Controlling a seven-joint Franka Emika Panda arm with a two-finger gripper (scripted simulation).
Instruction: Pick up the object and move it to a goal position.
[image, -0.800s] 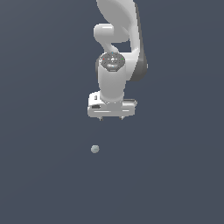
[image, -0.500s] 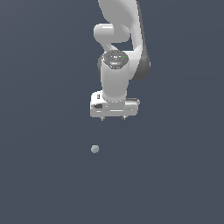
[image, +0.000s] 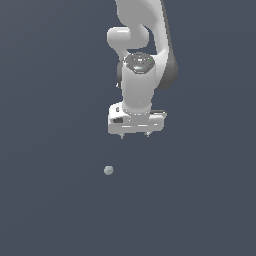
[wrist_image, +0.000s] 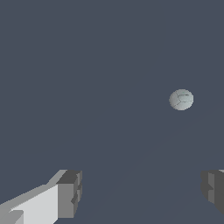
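Ball (image: 108, 170) first: we see the tiny pale grey-green sphere lying free on the dark grey floor (image: 45, 210), toward the exterior view's left of the arm, and nothing touches it. We judge the task to be at its very beginning, since the ball is not yet grasped or lifted, and no goal marker shows in either view, so we cannot say where it must end up. Everything is left: lining up over the ball, descending, closing on it, lifting, and carrying it to the goal.

Moving rightward in the exterior view, we come to the white Panda arm (image: 142, 45), which reaches down from the top edge with its wrist pointing straight down. The gripper (image: 135, 135) hangs well above the floor, and its two short fingertips (image: 122, 136) point downward. It is offset from the ball, to the exterior view's right of it and farther back, though the depth is hard for us to read from this angle.

In the wrist view we see the ball (wrist_image: 181, 99) ahead of the jaws, not between them. The two grey finger pads (wrist_image: 70, 194) stand wide apart with bare floor in the gap, so the gripper is spread and empty.
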